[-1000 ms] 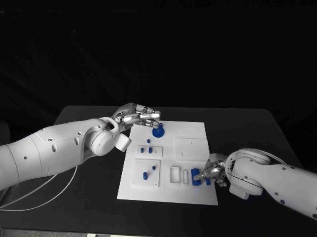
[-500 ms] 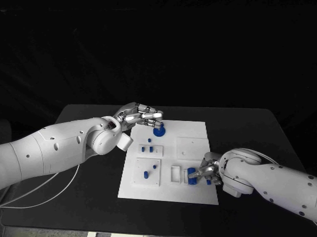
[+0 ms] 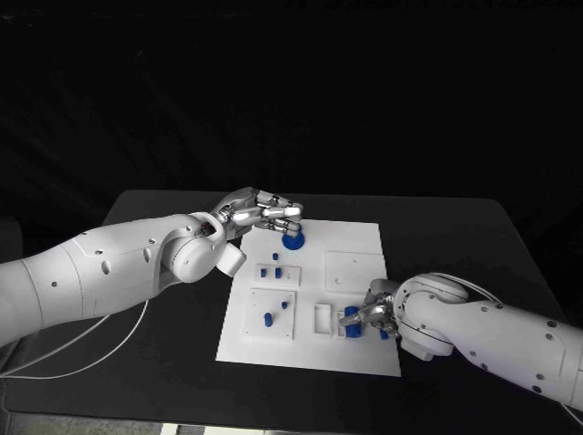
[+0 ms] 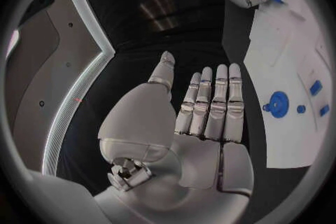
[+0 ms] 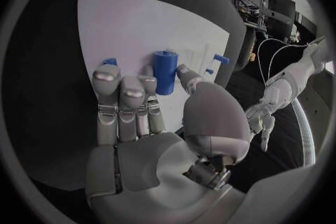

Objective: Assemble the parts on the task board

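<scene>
- Now the right hand (image 3: 374, 314) pinches a blue cylinder (image 5: 165, 71) between thumb and fingers, low over the near right part of the board (image 3: 356, 245), just beside the white slots (image 3: 323, 320).
- It is best, I think, to hold the cylinder upright and lower it slowly; a tilt could jam it.
- Farther on, small blue parts (image 3: 276, 269) stand mid-board.
- At the far edge, the left hand (image 3: 255, 214) hovers with flat, empty fingers beside the blue disc (image 3: 291, 241); it should stay clear.

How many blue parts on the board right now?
8 visible: a round part by the left hand, three small ones mid-board, two pegs on the near-left block, one cylinder and one small part at the right hand. The hand may hide more.
</scene>
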Controlling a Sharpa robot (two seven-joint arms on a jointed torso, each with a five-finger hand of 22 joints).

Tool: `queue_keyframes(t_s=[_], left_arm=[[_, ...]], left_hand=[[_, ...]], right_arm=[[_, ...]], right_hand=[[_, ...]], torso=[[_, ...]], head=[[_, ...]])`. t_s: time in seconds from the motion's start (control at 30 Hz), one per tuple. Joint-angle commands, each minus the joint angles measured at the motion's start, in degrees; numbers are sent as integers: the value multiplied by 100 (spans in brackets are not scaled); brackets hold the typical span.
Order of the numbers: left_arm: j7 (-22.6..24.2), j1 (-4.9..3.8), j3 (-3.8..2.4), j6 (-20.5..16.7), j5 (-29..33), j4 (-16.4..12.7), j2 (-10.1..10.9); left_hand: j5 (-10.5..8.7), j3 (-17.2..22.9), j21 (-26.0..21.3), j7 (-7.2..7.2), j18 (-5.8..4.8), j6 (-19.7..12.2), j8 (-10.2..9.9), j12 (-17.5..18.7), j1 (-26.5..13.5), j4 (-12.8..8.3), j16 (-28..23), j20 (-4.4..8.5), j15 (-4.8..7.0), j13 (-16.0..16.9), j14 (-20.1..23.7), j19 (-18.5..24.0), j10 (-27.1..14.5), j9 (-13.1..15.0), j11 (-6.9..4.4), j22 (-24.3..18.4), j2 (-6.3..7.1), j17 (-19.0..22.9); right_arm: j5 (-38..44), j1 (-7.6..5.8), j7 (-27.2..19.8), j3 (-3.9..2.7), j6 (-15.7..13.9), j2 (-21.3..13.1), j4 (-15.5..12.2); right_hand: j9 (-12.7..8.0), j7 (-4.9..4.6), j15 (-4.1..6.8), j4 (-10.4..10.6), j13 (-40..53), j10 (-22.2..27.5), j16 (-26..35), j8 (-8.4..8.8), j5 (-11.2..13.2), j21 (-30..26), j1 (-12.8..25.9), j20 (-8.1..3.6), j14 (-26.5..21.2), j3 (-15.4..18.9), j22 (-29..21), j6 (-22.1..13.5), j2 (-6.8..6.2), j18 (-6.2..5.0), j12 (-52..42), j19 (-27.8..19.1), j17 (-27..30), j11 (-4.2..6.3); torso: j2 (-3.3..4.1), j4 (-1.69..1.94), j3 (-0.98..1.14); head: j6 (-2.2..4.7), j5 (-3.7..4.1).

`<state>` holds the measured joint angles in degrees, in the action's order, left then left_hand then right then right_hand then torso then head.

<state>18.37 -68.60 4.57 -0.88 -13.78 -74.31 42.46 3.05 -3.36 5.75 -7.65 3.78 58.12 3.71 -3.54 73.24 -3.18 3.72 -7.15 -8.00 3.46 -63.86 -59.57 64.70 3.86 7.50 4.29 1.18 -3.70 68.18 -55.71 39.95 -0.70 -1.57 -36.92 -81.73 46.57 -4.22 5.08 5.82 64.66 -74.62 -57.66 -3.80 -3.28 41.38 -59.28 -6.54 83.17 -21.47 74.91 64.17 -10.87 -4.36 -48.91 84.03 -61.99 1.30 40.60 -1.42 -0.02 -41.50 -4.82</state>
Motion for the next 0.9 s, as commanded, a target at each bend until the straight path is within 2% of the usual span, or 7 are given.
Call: queue_keyframes(t_s=[0.03,0.3,0.43,0.5,0.63,0.77,0.9], left_arm=[[5,0,-4,118,-11,-12,-18],[-27,0,-4,122,-11,-7,-28],[-38,0,-4,126,-11,-3,-29],[-44,0,-4,128,-11,3,-29],[-51,0,-3,127,-11,12,-26],[-57,0,-3,123,-11,29,-23],[-63,0,-3,122,-11,47,-21]], left_hand=[[2,-7,-32,-13,76,-29,-3,12,17,30,-21,-13,5,6,42,-4,-39,0,-6,2,42,6],[6,0,-35,-21,79,-23,-2,12,27,27,-21,-15,2,6,52,-10,-44,1,0,3,28,6],[6,0,-35,-21,79,-23,-2,12,27,27,-21,-15,2,6,52,-10,-44,1,0,3,28,6],[11,2,-37,-22,82,-14,-1,11,34,19,-21,-16,1,7,55,-12,-44,2,1,4,11,6],[11,2,-37,-22,82,-14,-1,11,34,19,-21,-16,1,7,55,-12,-44,2,1,4,11,6],[11,2,-37,-22,82,-14,-1,11,34,19,-21,-16,1,7,55,-12,-44,2,1,4,11,6],[14,-6,-40,-22,84,-5,-1,11,34,11,-21,-18,1,7,56,-13,-43,2,0,4,-1,6]], right_arm=[[-125,95,94,100,184,59,17],[-121,98,87,141,29,64,40],[-129,98,78,145,-164,11,17],[-192,97,75,146,-314,-56,-24],[-378,82,66,144,-533,-169,-110],[-681,30,52,122,-744,-301,-239],[-970,-32,36,48,-905,-426,-425]], right_hand=[[-3898,-4,-12,-67,7,31,33,14,34,-9,-62,39,23,-1,498,-18,22,-31,31,306,-10,-7],[-3890,1,-10,-236,9,31,27,12,-98,25,-146,42,29,-68,508,26,124,-25,25,308,-31,0],[-3891,38,10,-505,6,14,25,15,-416,54,-224,25,31,-151,513,136,292,-13,15,311,-39,30],[-3902,70,28,-785,-5,2,27,22,-587,88,-240,5,31,-202,519,211,451,8,20,310,-43,50],[-3894,100,46,-1056,-13,-8,30,18,-821,111,-235,-14,32,-262,522,321,535,24,24,310,-44,80],[-3889,115,56,-1234,-21,-16,37,16,-958,136,-217,-25,35,-286,526,377,588,37,29,310,-40,93],[-3892,121,61,-1380,-16,-28,27,15,-1085,174,-162,-33,38,-275,533,399,631,46,17,311,-50,100]], torso=[[1,-6,-1],[4,-2,3],[0,-8,5],[-1,-8,4],[-1,-9,4],[-1,-10,3],[3,-10,5]], head=[[-4,2],[-17,5],[-12,-10],[-12,-12],[-1,-16],[9,-23],[23,-11]])
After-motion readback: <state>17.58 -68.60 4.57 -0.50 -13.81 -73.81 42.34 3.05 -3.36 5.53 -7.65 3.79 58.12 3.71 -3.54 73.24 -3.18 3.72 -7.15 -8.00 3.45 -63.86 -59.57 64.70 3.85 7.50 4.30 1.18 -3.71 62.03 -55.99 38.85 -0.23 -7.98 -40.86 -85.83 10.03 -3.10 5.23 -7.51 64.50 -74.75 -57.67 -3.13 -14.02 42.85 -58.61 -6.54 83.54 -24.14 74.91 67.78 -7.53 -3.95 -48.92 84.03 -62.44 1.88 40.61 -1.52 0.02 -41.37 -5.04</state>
